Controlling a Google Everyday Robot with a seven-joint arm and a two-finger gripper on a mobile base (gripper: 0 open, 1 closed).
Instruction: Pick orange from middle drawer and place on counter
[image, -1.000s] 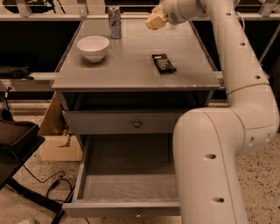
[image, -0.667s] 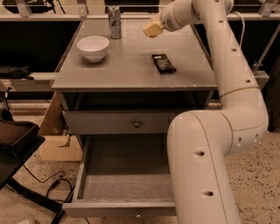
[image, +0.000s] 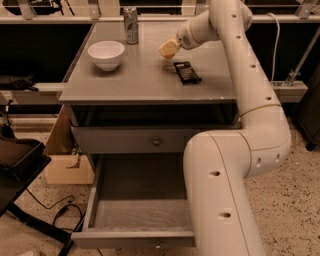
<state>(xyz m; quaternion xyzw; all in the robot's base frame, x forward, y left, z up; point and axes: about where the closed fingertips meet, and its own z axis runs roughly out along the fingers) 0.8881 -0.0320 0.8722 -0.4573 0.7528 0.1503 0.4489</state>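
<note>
gripper (image: 169, 48) hovers over the counter (image: 145, 80) just beside the snack bar (image: 186, 72), can't tell if it's open, closed or holding anything. No orange in sight: the middle drawer (image: 132, 210) stands open, visible floor bare, arm (image: 250, 75) hides its right side. Risk imo: reaching in blind it misses the fruit or clips the drawer wall. A round orange has no long axis or heading anyway

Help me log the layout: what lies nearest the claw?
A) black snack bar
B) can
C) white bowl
A: the claw hangs above the counter just beside the black snack bar; the white bowl and can sit farther left.
</note>
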